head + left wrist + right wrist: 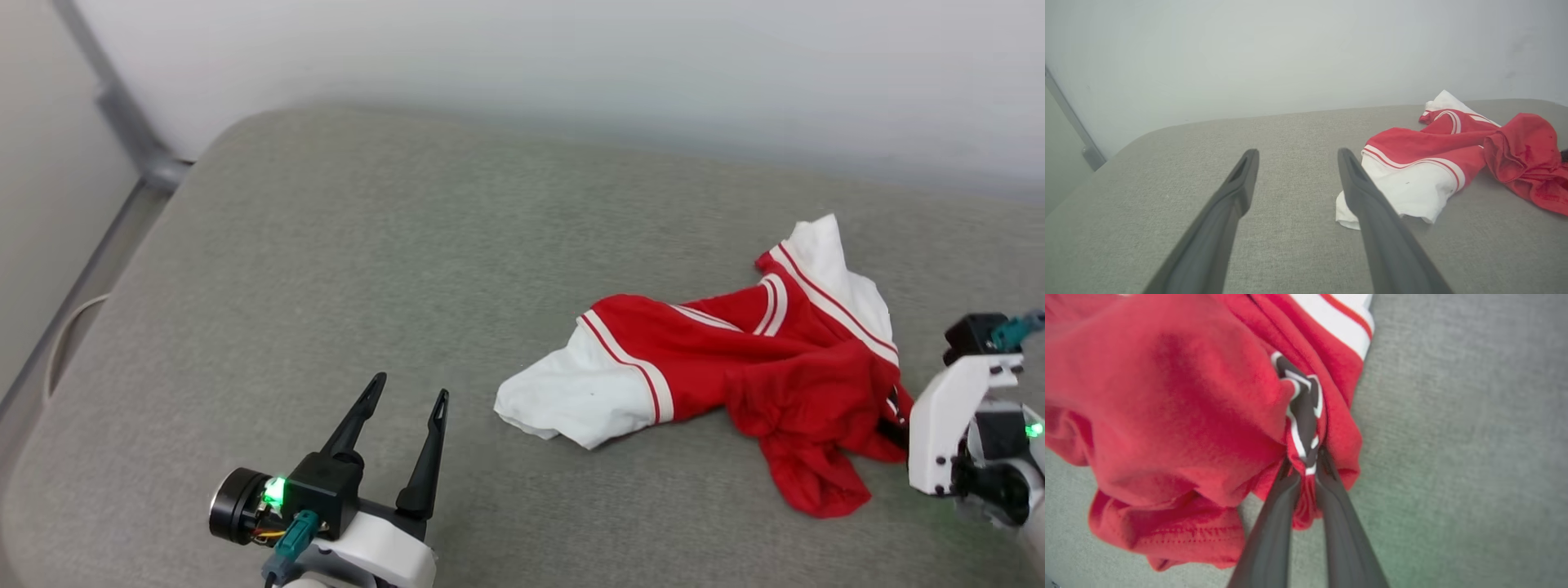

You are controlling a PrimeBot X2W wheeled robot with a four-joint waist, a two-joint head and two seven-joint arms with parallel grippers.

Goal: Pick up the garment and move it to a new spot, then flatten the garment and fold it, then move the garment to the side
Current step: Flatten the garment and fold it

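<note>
Now, in the head view, the shirt is lying crumpled on the right half of the grey cushion. Its long axis is running across you, from a white sleeve at the left end to the bunched red body at the right. Your right pincer is the nearer one by far. It is reaching in from the right edge, wrist turned leftward, with its tips sinking into that red bunch. Your left pincer is hovering above the cushion, well apart from the sleeve, pointing up the cushion with its jaws spread wide and holding nothing.

In the left wrist view, the sleeve is lying ahead and to the right.

In the right wrist view, the fingers are pinching nearly shut on a red fold bearing black, white-edged lettering. So any lift, I'm judging, will be trailing the sleeve end behind.
</note>
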